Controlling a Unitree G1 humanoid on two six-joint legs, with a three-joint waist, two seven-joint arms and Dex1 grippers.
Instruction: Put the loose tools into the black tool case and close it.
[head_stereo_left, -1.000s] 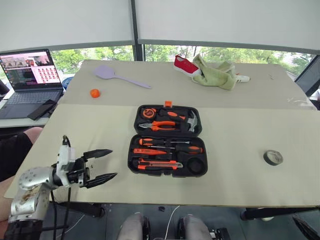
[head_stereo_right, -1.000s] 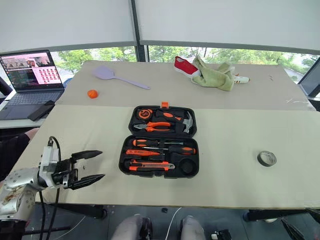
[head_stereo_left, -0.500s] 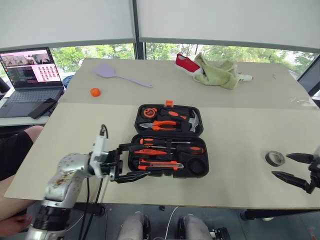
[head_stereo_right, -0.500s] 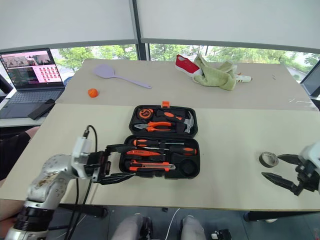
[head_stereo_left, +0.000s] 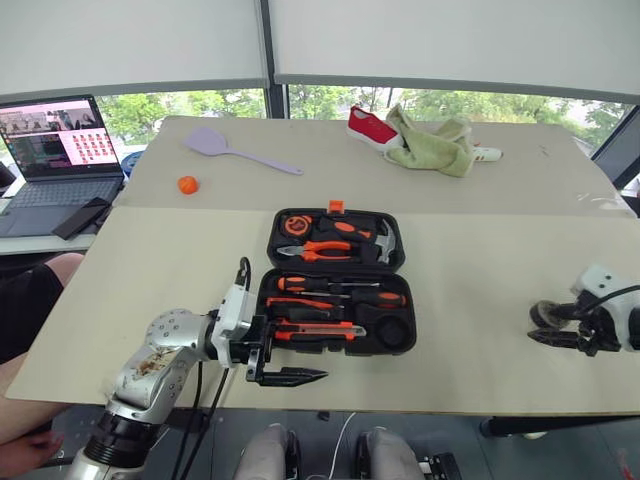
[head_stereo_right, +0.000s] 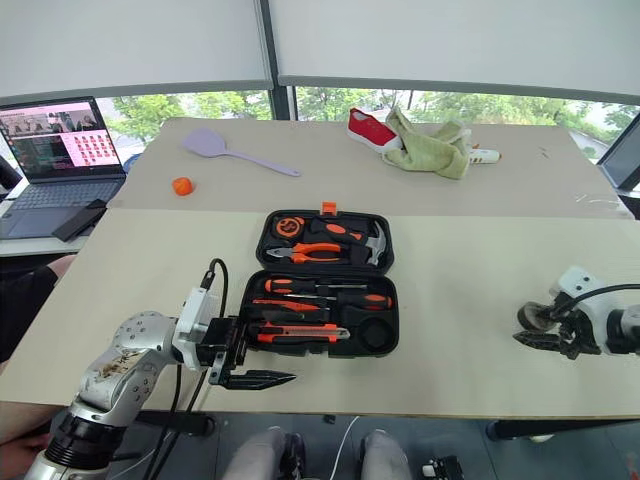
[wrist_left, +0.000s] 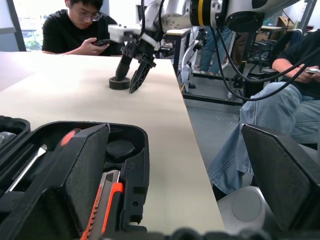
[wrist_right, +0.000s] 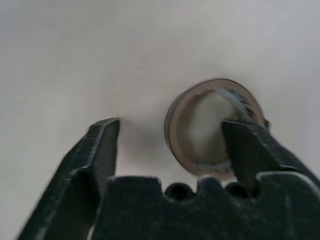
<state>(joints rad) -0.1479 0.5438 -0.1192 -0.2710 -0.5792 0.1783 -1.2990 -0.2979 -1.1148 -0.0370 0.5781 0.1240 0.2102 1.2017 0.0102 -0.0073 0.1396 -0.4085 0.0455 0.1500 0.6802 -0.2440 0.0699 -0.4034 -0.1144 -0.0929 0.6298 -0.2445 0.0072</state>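
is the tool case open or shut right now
Open. The tool case lies flat on the table with its lid folded back, so the pliers and screwdrivers in its recesses are showing.

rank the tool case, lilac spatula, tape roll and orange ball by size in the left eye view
1. tool case
2. spatula
3. tape roll, partly hidden by the right gripper
4. orange ball; close to the roll and farther away, so unsure

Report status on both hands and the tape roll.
Left hand open at black tool case front edge. Right hand open, straddling tape roll wall, not gripped. Nothing in the way.
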